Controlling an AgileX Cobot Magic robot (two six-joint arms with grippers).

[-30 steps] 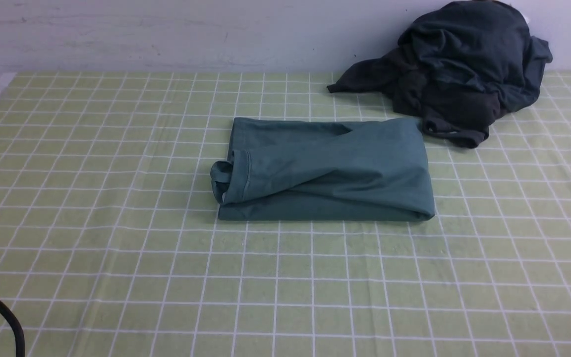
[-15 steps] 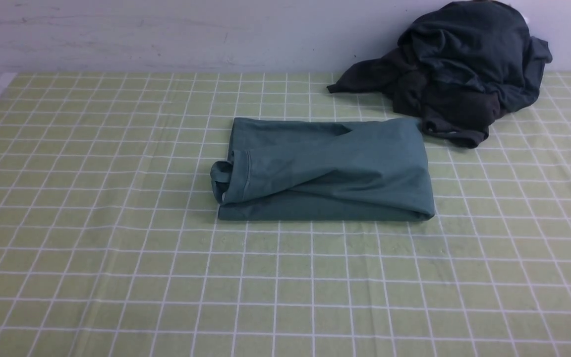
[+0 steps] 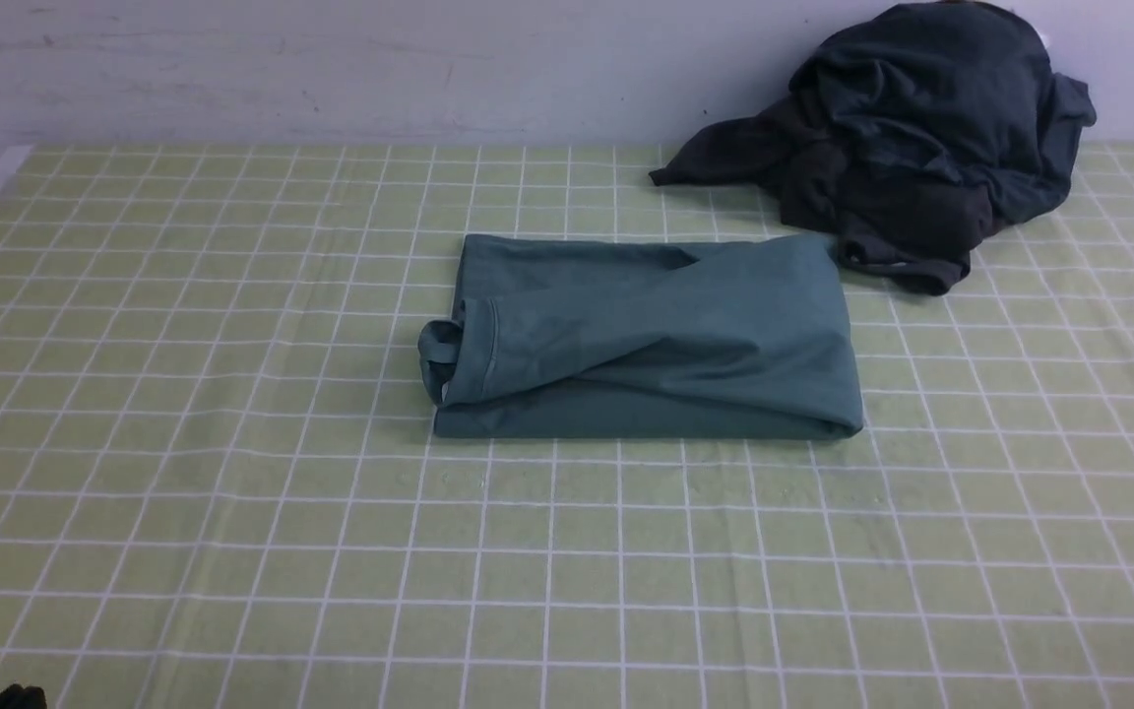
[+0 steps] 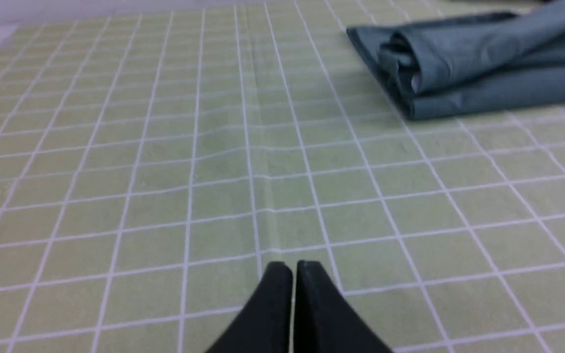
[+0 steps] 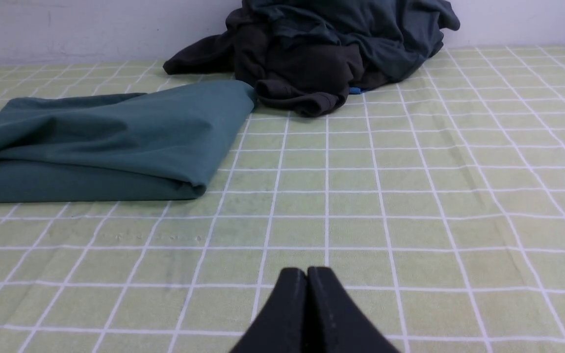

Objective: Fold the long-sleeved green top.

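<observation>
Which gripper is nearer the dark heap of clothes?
Right. The right gripper, shut, faces the dark heap across the checked cloth. The left gripper, shut, sits to the left of the green top.

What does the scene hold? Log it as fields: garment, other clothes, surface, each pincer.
garment: green long-sleeved top, folded into a flat rectangle, one cuff sticking out at its left end
other clothes: dark heap at back right, touching the top's far right corner
surface: green checked cloth
left pincer: shut, empty
right pincer: shut, empty
</observation>
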